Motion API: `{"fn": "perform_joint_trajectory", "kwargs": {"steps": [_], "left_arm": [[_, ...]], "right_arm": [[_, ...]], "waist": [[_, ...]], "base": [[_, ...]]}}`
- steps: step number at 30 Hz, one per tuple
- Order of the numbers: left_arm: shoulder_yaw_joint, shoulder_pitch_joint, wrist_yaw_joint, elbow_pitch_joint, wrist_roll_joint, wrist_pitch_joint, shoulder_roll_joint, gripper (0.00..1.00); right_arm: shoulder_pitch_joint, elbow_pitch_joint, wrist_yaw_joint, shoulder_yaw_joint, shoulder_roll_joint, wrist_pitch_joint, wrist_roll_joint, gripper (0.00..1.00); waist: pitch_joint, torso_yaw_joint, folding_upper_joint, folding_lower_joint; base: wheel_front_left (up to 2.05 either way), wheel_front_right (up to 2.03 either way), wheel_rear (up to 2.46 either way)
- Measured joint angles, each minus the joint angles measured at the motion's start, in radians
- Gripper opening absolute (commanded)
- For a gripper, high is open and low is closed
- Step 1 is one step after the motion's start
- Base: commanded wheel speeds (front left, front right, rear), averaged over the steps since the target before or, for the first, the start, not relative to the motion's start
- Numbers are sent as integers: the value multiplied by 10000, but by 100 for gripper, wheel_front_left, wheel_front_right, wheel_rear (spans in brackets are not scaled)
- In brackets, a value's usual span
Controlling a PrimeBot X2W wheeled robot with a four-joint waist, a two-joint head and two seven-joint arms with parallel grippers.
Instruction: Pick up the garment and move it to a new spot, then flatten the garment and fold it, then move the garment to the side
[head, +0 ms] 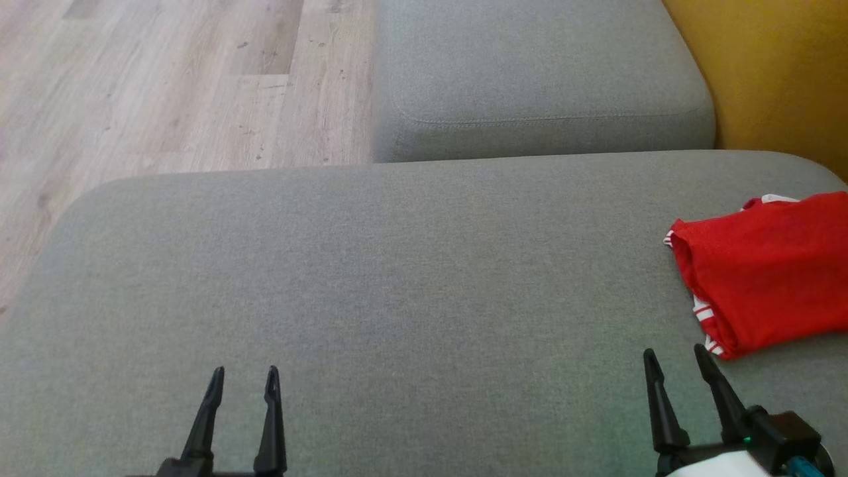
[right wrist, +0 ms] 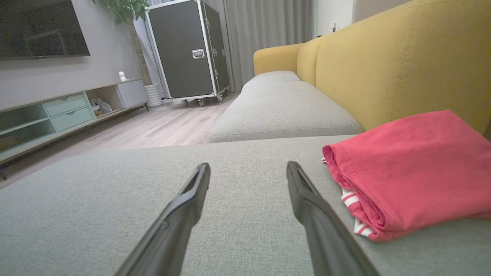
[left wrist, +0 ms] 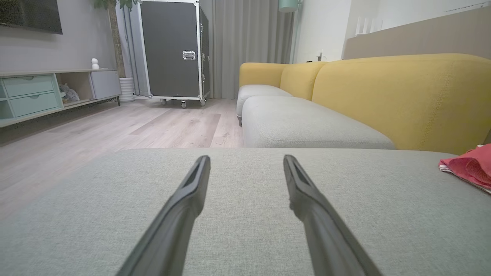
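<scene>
A red garment (head: 768, 271) with white-striped trim lies folded at the right end of the grey sofa cushion (head: 397, 278). It also shows as the garment (right wrist: 406, 168) in the right wrist view and at the far right as the garment (left wrist: 470, 166) in the left wrist view. My right gripper (head: 674, 358) is open and empty, hovering just left of and in front of the garment, apart from it. Far to the garment's left, my left gripper (head: 244, 376) stands open over bare cushion, holding nothing.
A second grey seat cushion (head: 536, 79) lies beyond the near one, with the yellow backrest (head: 775, 73) to the right. Wood floor (head: 165, 86) runs off to the left. A black wheeled case (left wrist: 172, 50) and a low cabinet (left wrist: 46, 92) stand far off.
</scene>
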Motion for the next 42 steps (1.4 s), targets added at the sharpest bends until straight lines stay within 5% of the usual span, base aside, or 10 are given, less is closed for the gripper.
{"fn": "perform_joint_trajectory", "kwargs": {"steps": [8,9,16,42], "left_arm": [[73,2,-82,8,48,0,0,100],[73,2,-82,17,48,0,0,0],[29,435,-82,1028,-56,77,-6,0],[360,-18,-272,1120,-3024,782,-8,0]], "right_arm": [[3,-71,0,-23,73,0,-94,100],[3,-71,0,-21,75,0,-94,0],[361,941,0,40,79,35,6,0],[-13,970,0,-186,77,652,2989,0]], "waist": [[-12,-23,0,1],[-20,-18,0,1],[-9,-26,0,2],[200,-129,0,2]], "base": [[0,0,0],[0,0,0],[0,0,0],[0,0,0]]}}
